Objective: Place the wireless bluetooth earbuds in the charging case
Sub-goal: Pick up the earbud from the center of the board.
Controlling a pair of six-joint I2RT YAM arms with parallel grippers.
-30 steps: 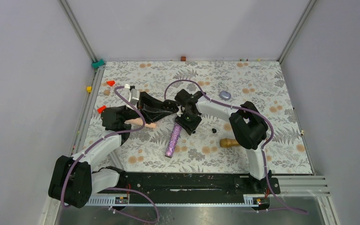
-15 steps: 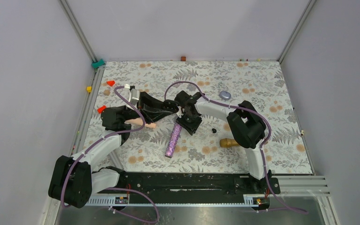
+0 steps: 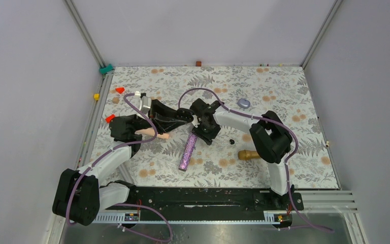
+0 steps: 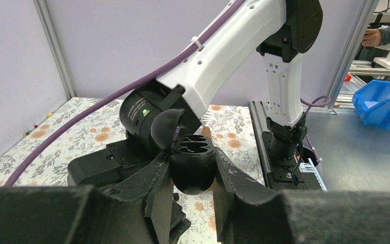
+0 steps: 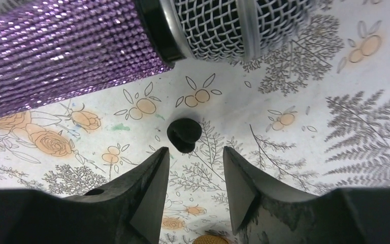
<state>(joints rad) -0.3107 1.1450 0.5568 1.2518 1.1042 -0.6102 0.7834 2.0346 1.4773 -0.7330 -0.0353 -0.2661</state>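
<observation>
You're clamping the left claw (image 4: 193, 161) on the open case (image 4: 194, 148), sockets up, presenting it for loading, while hovering the right claw (image 5: 195, 151), fingers apart, over one earbud (image 5: 184, 134) lying on the worktop (image 5: 294, 101) beside the mic (image 5: 71, 56).

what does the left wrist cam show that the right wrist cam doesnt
Left wrist only: the open charging case, both sockets apparently empty, clamped in the left gripper, with the right arm behind it. Right wrist only: one earbud lying just ahead of the open right gripper, and the purple glitter microphone beyond. Both: the floral table cover.
</observation>
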